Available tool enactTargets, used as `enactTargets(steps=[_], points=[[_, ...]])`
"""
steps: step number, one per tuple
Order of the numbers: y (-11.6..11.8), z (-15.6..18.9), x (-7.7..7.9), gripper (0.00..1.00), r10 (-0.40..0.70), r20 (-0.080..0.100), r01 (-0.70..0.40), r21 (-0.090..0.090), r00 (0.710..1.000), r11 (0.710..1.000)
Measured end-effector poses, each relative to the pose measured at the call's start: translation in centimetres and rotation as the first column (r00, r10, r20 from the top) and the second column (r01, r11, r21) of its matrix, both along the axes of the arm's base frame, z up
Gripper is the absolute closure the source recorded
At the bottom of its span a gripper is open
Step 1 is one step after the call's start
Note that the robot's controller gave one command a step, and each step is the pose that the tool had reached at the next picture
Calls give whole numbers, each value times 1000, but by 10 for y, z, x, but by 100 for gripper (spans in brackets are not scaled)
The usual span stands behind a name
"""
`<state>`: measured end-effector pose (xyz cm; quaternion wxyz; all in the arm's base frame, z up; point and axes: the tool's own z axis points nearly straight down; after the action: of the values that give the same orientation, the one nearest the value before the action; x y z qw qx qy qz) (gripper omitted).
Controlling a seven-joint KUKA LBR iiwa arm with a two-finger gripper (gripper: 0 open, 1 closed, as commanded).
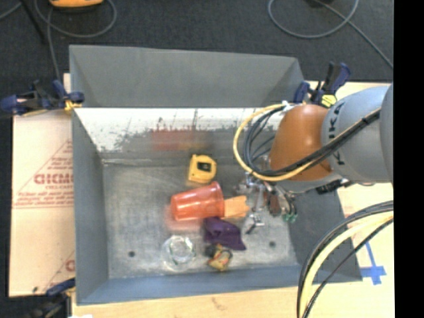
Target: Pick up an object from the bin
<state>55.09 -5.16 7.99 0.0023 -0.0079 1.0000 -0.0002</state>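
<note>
Low at the bin's [89, 204] right, the fingers [254, 222] are set just beside an orange block [236, 208]; their spread cannot be told. Approach is judged done; closing on the block is called for.

The grey bin [132, 204] holds a yellow tape measure [201, 169], orange cup [197, 203], purple lump [222, 232] and clear glass [179, 250].

Bin [185, 78] grey; tape measure [201, 169] yellow w/ black; cup [197, 203] orange; cloth [222, 232] purple.
</note>
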Motion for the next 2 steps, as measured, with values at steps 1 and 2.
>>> enactTargets(steps=[1, 2], points=[[17, -2, 18, 100, 238, -24, -238, 4, 971, 971], [17, -2, 18, 100, 238, -20, -238, 3, 971, 971]])
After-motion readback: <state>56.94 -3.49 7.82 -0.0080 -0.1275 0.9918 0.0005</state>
